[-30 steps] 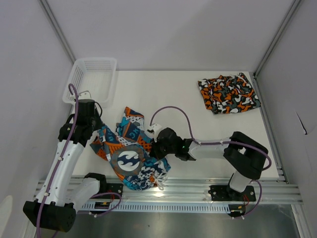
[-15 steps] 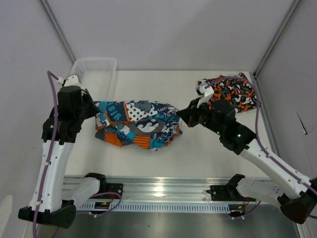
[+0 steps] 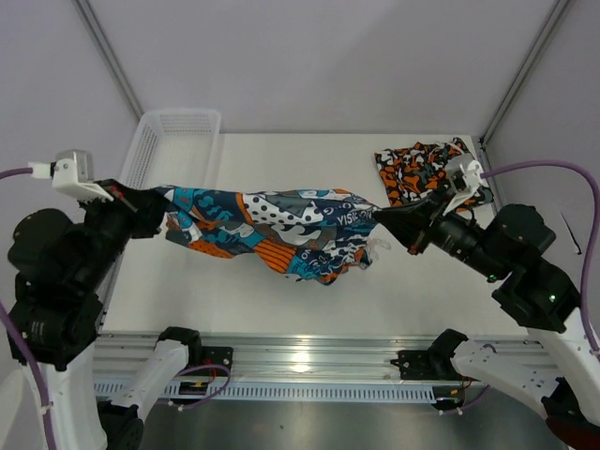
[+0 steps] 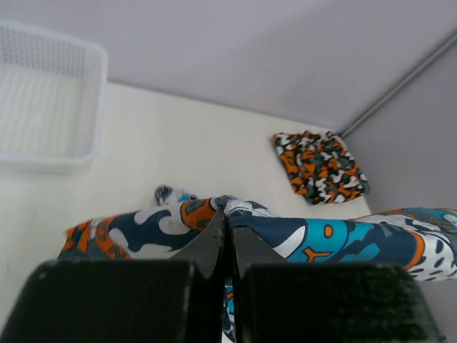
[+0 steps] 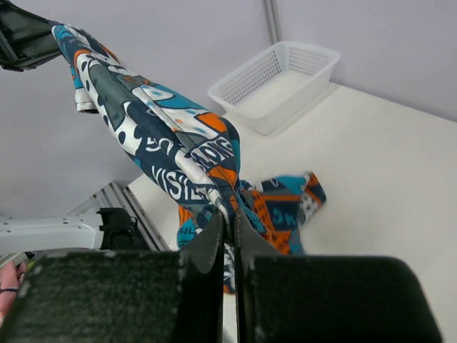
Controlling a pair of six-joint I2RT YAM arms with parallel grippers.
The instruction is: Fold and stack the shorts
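Left hand clamped on one end of teal shorts, right hand pinching the other, fabric strung between them above the counter, at left hand's 3 o'clock, camo shorts folded at 1 o'clock, basket at 11.

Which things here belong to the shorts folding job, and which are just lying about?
Job: cartoon shorts, stretched in the air between the left fingers and right fingers, both shut on them; camo shorts, folded at the far right.
Lying about: basket, at the far left.
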